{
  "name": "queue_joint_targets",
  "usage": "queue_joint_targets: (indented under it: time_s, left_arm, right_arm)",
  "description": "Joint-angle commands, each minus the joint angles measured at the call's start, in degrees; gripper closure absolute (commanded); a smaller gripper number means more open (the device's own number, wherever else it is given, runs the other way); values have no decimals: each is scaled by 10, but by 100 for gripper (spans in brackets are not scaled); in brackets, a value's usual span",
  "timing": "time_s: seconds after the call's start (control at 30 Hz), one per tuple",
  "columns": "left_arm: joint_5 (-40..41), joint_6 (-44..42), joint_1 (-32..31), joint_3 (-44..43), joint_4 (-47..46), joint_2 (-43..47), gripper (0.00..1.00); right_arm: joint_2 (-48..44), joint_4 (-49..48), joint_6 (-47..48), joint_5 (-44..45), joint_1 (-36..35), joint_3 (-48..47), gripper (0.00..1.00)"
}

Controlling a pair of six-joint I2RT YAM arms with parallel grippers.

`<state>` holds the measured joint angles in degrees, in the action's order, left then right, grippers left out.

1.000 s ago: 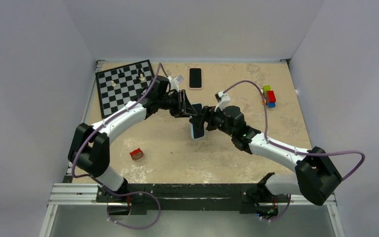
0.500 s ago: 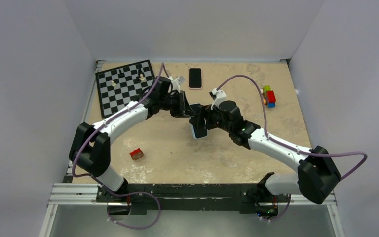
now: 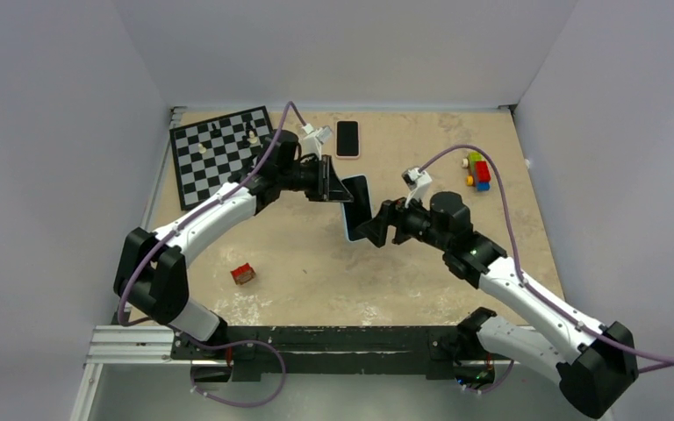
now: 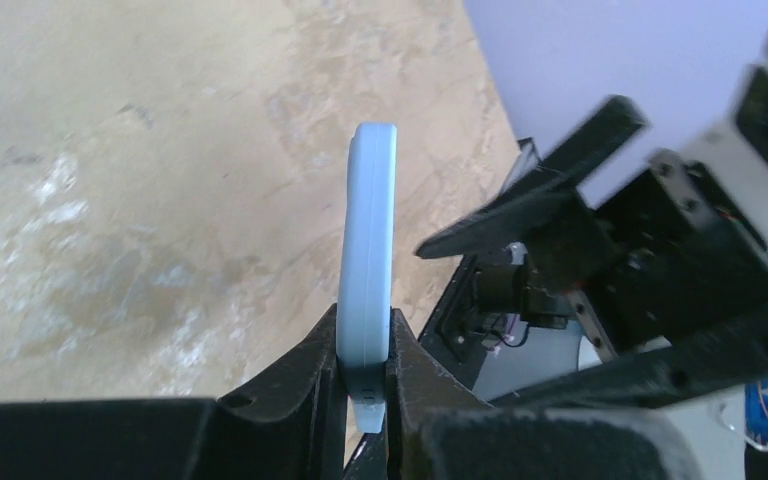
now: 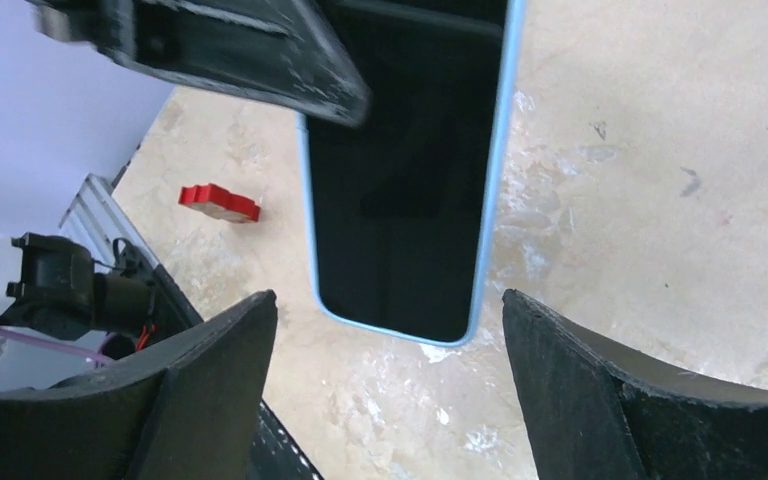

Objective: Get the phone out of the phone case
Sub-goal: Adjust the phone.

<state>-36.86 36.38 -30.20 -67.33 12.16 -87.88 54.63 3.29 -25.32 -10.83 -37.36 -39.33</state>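
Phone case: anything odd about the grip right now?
Nothing damaged. Left tool alone clamps one end of the blue phone case, phone inside; the rest sticks out unsupported. Right tool is open, off it.

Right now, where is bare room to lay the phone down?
Free: the near patch between the red block and the right arm; the far strip between the pink-cased phone and the coloured bricks. Crowded: the middle, where the left hand holds the blue-cased phone and the right hand is open.
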Motion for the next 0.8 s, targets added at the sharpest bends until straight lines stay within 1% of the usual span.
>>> queue_joint_targets:
  time_s: [0.0,0.13,0.33,0.4,0.47,0.5,0.57,0.67,0.7,0.73,0.77]
  left_arm:
    - [-110,19,-2,5,-157,33,100]
    - [-150,33,-3,7,-195,30,100]
    - [-190,57,-12,11,-244,28,100]
    - [-195,57,-16,11,-244,30,100]
    - [-195,54,-21,10,-239,31,100]
    - [-194,54,-23,8,-236,31,100]
    - [-193,54,-26,6,-230,31,100]
    - [-186,49,-27,-2,-211,32,100]
    - [-178,41,-27,-6,-195,32,100]
    - [-171,34,-27,-12,-177,33,93]
    - [-166,30,-28,-16,-165,32,86]
  right_arm:
    - [-34,-75,3,-182,73,49,16]
    - [-57,-84,5,-195,90,51,19]
    - [-49,-115,-10,-254,119,55,30]
    - [-44,-139,-21,-280,126,60,33]
    - [-40,-189,-45,-318,127,73,39]
    - [-39,-217,-59,-334,128,79,43]
    - [-36,-263,-86,-349,128,90,54]
    - [-31,-290,-109,-339,127,96,84]
    - [-28,-296,-112,-338,127,97,92]
    - [-26,-305,-115,-339,127,99,97]
    - [-23,-310,-116,-339,127,99,100]
